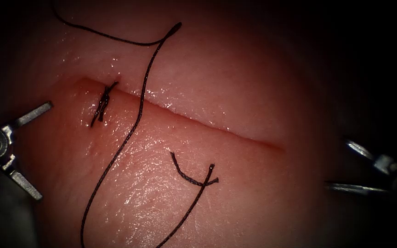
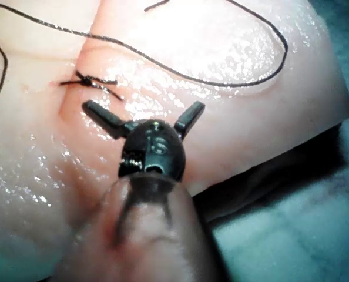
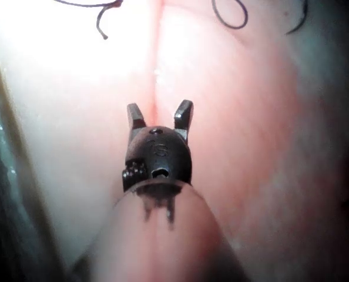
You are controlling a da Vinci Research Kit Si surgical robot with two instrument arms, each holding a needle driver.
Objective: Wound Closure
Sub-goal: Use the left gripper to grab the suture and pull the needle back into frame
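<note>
The cut [image 1: 198, 120] runs slantwise across the tissue [image 1: 235, 78], with one tied stitch [image 1: 103, 104] near its left end. A long black thread [image 1: 139, 110] comes from the top, crosses the cut just right of the stitch and runs down to the lower edge. A shorter thread piece [image 1: 194, 180] lies on the tissue below the cut. At the left edge my left tool [image 1: 43, 150] stands wide open and holds nothing. At the right edge my right tool [image 1: 337, 164] is open and empty, off the cut's right end. Left wrist view: open jaws [image 2: 144, 107] just short of the stitch [image 2: 92, 82]. Right wrist view: open jaws [image 3: 159, 107] over the cut [image 3: 157, 59].
The tissue's edge [image 2: 315, 135] drops to a pale bench surface [image 2: 304, 235] beside the left tool. Loose thread curls [image 3: 230, 20] lie on the tissue beyond the right tool.
</note>
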